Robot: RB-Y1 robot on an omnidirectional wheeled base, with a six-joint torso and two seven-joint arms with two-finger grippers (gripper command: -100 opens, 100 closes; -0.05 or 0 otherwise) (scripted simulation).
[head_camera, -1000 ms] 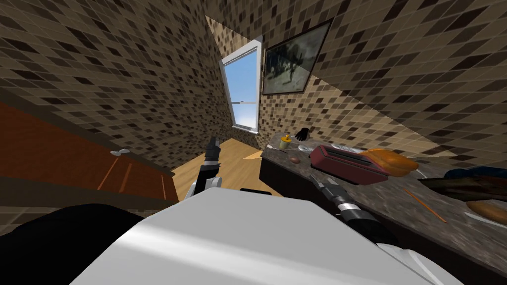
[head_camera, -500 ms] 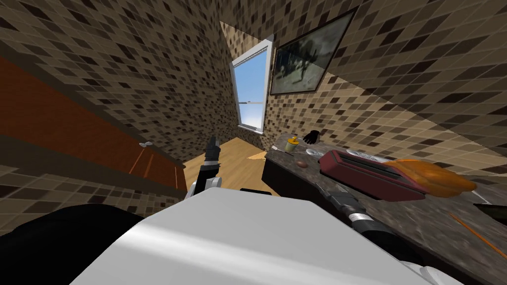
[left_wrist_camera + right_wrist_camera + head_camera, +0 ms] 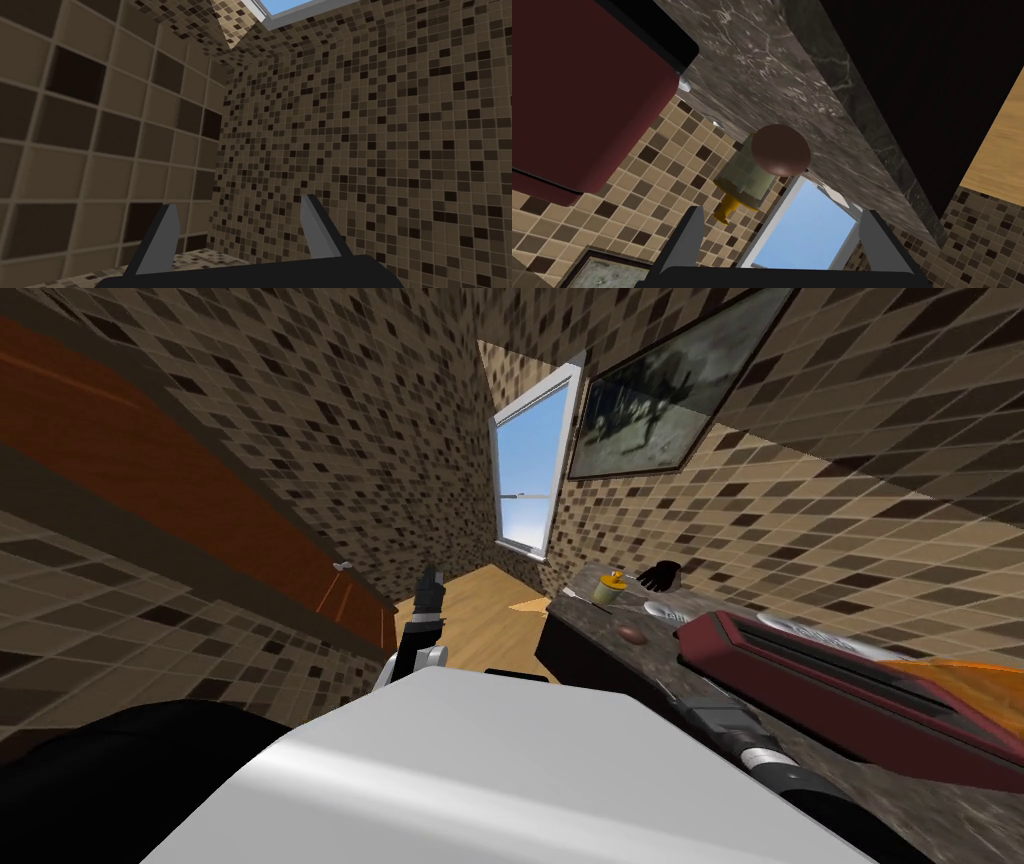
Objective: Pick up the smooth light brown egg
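My right gripper [image 3: 782, 211] has its two blade fingers spread wide apart with nothing between them. Ahead of them, untouched, the smooth brown egg [image 3: 780, 150] lies on the dark marbled stone counter [image 3: 772, 65], toward its far end and not far from its front edge. Just beyond the egg, a pale green jar with a yellow cap [image 3: 747, 182] sits at the counter's far end. A dark red box-shaped toaster [image 3: 587, 90] sits nearer the wall. My left gripper [image 3: 239, 205] is held clear of the counter, fingers likewise apart.

Egg [image 3: 630, 635] x1, jar [image 3: 606, 588] x1, toaster [image 3: 830, 688] x1
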